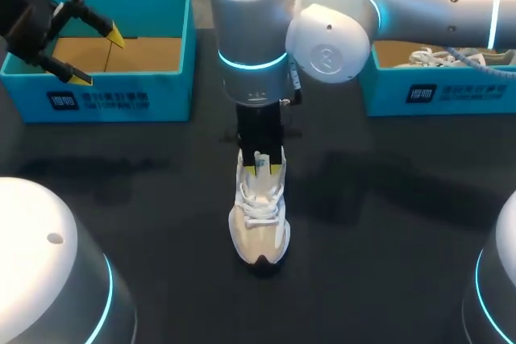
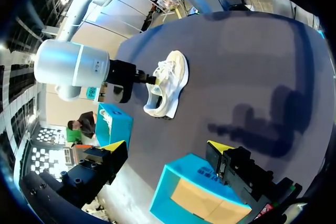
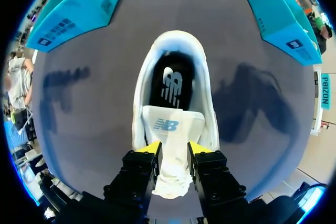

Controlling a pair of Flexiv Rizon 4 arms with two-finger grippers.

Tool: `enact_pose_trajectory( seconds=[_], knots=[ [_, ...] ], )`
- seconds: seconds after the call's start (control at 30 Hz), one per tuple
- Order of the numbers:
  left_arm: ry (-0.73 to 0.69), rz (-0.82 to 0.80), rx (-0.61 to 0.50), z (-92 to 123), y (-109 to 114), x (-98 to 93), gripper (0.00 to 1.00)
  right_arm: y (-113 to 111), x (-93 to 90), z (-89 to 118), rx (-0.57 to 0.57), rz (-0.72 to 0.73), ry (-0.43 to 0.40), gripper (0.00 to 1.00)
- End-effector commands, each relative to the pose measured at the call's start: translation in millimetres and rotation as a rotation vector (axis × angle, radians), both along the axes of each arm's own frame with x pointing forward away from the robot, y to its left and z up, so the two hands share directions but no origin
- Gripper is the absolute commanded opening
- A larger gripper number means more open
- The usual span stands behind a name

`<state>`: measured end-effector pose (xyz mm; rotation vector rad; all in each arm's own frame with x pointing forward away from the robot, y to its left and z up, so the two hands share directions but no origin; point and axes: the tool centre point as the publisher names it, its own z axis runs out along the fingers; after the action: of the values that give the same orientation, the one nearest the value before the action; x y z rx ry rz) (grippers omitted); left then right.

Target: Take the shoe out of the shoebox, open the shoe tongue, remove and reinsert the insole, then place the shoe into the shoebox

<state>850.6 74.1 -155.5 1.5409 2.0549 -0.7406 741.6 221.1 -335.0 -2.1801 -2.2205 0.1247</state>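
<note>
A white sneaker point(image 1: 260, 215) stands upright at the table's middle, toe toward the front edge. My right arm reaches in from the right, and its gripper point(image 1: 266, 163) sits over the shoe's opening. In the right wrist view the gripper point(image 3: 174, 148) is shut on the white tongue point(image 3: 170, 129), lifted back from the opening. The dark insole point(image 3: 170, 82) shows inside the sneaker point(image 3: 142, 93). My left gripper point(image 1: 98, 57) hangs open and empty over the left shoebox point(image 1: 121, 98). The left wrist view shows that gripper point(image 2: 167, 146), the box point(image 2: 178, 182) below it and the sneaker point(image 2: 168, 85) farther off.
A second teal shoebox point(image 1: 435, 94) stands at the back right with another white shoe point(image 1: 439, 58) inside. Both boxes flank the sneaker in the right wrist view, the left one point(image 3: 79, 3) and the right one point(image 3: 283, 14). Dark bare table surrounds the sneaker.
</note>
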Motion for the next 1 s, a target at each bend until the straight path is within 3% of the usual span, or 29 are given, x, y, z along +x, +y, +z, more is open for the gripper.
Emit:
enact_pose_trajectory(
  seconds=[0.03,0.13,0.27,0.33,0.53,0.83,0.97,1.0],
  knots=[
    [-0.003,0.003,0.006,1.4,-1.1,-2.5,1.00,2.2,4.6,-14.4,0.005,0.006,0.031,0.31],
    [-0.005,0.006,0.007,2.8,-1.2,-3.4,1.00,1.9,3.9,-8.5,0.008,0.010,0.026,0.32],
    [-0.007,0.010,0.005,2.6,0.3,-3.5,1.00,0.6,5.5,11.2,0.052,0.058,-0.047,0.36],
    [-0.005,0.012,0.001,0.5,1.6,-2.3,1.00,2.1,9.2,21.1,0.075,0.151,-0.096,0.42],
    [0.002,0.015,-0.010,-3.1,2.4,1.5,1.00,11.9,21.2,54.9,0.166,0.487,-0.262,0.45],
    [0.014,0.028,-0.014,-5.7,4.4,2.3,1.00,22.5,30.9,73.4,0.080,0.777,-0.293,0.55],
    [0.019,0.033,-0.011,-5.7,4.1,2.5,1.00,24.0,32.5,77.4,0.027,0.889,-0.259,0.46],
    [0.020,0.033,-0.010,-5.3,3.0,2.9,1.00,24.0,32.5,77.4,0.027,0.889,-0.259,0.57]
  ],
)
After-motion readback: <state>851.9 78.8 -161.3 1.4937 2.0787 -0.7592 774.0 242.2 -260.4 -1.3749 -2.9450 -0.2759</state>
